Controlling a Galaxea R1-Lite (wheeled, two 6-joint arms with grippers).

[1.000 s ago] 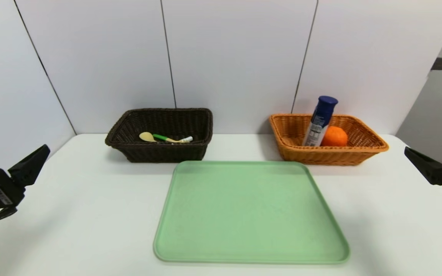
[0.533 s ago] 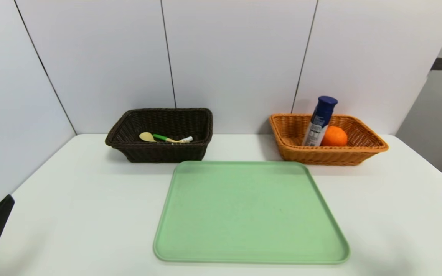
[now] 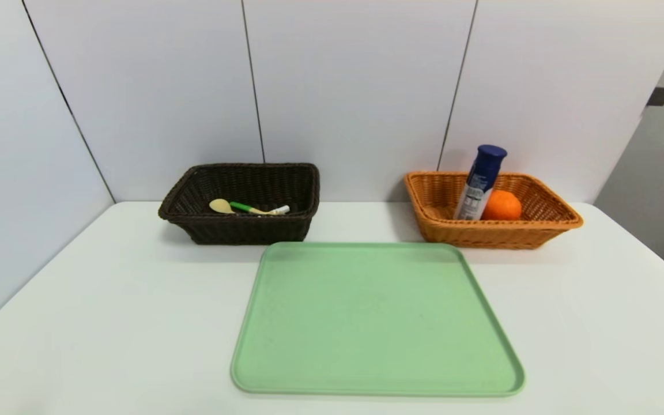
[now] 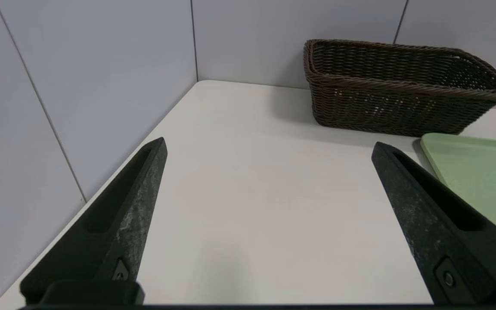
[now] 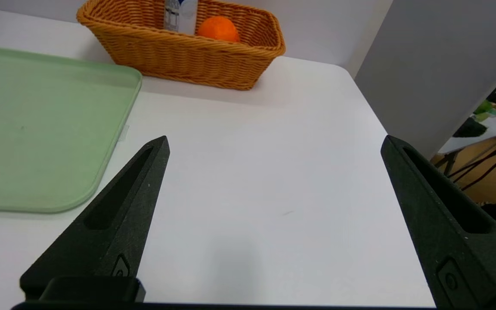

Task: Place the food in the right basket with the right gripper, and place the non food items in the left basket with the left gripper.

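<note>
The dark brown left basket (image 3: 193,219) holds a yellow spoon (image 3: 220,205), a green-handled fork (image 3: 245,207) and a white marker (image 3: 280,210). Inside the orange-tan right basket (image 3: 562,216) a white-and-blue bottle (image 3: 479,184) leans beside an orange (image 3: 502,205). My left gripper (image 4: 268,146) is open and empty over bare table near the front left corner, with the dark basket (image 4: 403,88) well ahead of it. Open and empty too, my right gripper (image 5: 275,144) hangs over the table's front right, far short of the tan basket (image 5: 179,56).
An empty green tray (image 3: 378,317) lies in the middle of the white table (image 3: 107,300). Wall panels close off the back and the left side. A grey panel (image 5: 437,64) stands past the table's right edge.
Both arms have drawn back toward the table's front corners and dropped almost wholly out of the head view. The baskets and their contents have not moved.
</note>
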